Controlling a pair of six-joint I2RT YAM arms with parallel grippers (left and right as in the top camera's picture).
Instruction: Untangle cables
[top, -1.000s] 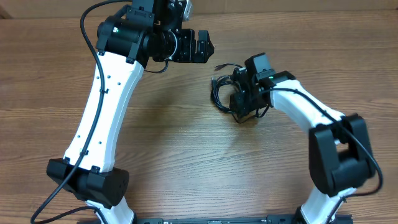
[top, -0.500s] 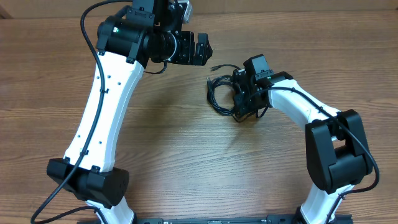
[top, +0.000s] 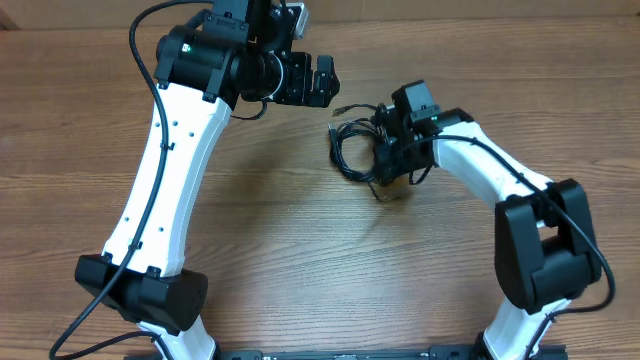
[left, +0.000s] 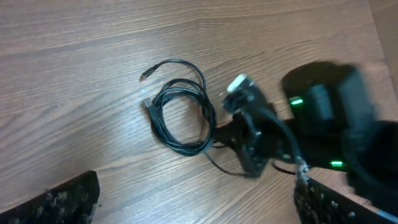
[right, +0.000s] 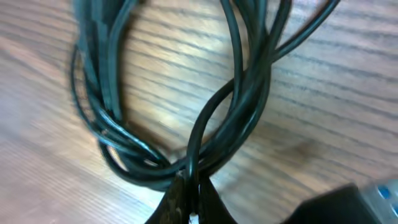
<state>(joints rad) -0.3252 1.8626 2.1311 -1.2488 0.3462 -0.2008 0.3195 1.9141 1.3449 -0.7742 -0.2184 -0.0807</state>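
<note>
Right now we see the cables (top: 350, 150) as a small coil of thin black cord lying on the wooden surface (top: 300, 240), just right of centre in the upper half of the overhead view. One loose plug end pokes out towards the top of the coil. The right claw (top: 386, 168) sits at the coil's right edge. In the right wrist view its fingertips (right: 186, 193) are pinched tight together at the bottom of the frame, right where several strands of the cables (right: 249, 81) cross, so we read it as closed on them. The left claw (top: 322, 80) hangs up and to the left of the coil, apart from it, with its jaws spread wide and nothing between them. In the left wrist view its dark fingers (left: 62, 199) frame the bottom corners, with the coil (left: 203, 112) in mid-frame.
</note>
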